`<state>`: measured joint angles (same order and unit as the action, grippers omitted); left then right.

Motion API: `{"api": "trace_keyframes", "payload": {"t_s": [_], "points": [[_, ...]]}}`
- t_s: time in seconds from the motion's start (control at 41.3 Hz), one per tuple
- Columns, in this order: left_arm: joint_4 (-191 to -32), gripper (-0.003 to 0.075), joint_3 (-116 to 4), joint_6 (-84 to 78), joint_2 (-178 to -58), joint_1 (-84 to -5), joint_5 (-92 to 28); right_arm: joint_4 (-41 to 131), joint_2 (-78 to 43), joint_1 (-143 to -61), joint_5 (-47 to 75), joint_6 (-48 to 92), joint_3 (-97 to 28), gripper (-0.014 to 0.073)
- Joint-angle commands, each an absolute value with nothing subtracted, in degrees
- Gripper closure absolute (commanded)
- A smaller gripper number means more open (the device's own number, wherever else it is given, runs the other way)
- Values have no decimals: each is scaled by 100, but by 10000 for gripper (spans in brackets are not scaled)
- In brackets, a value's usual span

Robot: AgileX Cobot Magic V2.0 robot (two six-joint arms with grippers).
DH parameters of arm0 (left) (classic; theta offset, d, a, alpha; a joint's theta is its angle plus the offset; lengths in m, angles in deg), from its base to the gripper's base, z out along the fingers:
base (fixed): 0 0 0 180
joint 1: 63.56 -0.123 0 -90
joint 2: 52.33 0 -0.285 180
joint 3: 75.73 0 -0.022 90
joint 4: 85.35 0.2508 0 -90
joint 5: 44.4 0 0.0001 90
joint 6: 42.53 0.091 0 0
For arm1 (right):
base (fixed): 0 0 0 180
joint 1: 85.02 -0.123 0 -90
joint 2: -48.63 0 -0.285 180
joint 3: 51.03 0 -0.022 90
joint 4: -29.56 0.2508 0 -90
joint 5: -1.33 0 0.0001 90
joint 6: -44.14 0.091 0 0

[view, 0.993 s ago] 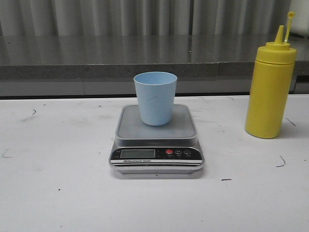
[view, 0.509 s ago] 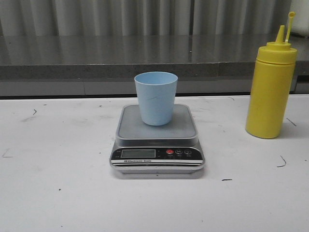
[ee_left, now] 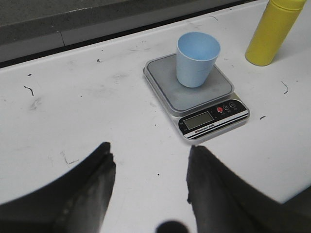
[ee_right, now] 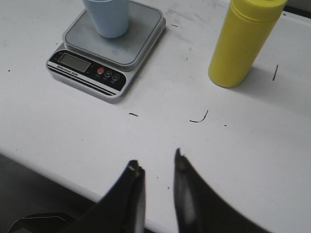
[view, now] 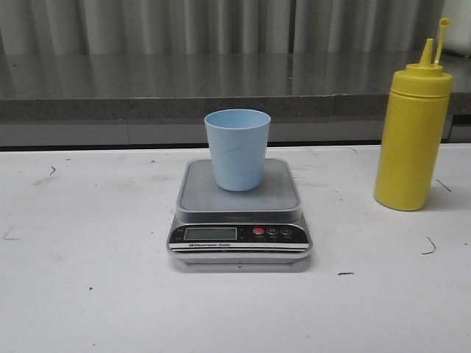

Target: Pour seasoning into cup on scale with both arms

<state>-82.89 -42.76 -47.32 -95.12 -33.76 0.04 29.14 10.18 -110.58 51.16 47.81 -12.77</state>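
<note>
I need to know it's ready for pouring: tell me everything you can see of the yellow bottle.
The bottle is tall, yellow and looks like plastic, with a cone nozzle and a thin cap sticking up beside it. It stands upright on the white table, to the right of the scale. Neither gripper touches it.

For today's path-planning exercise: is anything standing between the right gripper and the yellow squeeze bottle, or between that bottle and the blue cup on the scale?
Nothing visible. Bare white table lies between the right gripper and the yellow squeeze bottle, and between the bottle and the blue cup on the scale.
</note>
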Motion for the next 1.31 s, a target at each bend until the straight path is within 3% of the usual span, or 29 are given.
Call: {"api": "trace_keyframes", "payload": {"t_s": [0.0, 0.048, 0.509, 0.557, 0.702, 0.751, 1.284], "points": [[-8317, 374, -4428, -4796, -9515, -3375, -376, 2919, 1005, -11044, 4686, 4738, -1481, 624], [-8317, 374, -4428, -4796, -9515, -3375, -376, 2919, 1005, -11044, 4675, 4738, -1481, 666], [-8317, 385, -4428, -4796, -9515, -3375, -506, 2892, 1005, -11044, 4752, 4738, -1481, 662], [-8317, 424, -4428, -4796, -9538, -3375, -506, 2892, 1005, -11044, 4752, 4738, -1481, 662], [-8317, 685, -4428, -4796, -9552, -3375, -506, 2892, 1005, -11044, 4746, 4738, -1481, 662], [-8317, 739, -4428, -4796, -9552, -3375, -506, 2892, 1005, -11044, 4746, 4738, -1481, 662], [-8373, 740, -4248, -4796, -9265, -3591, -555, 2892, 1005, -11044, 4747, 4738, -1481, 662]]}}
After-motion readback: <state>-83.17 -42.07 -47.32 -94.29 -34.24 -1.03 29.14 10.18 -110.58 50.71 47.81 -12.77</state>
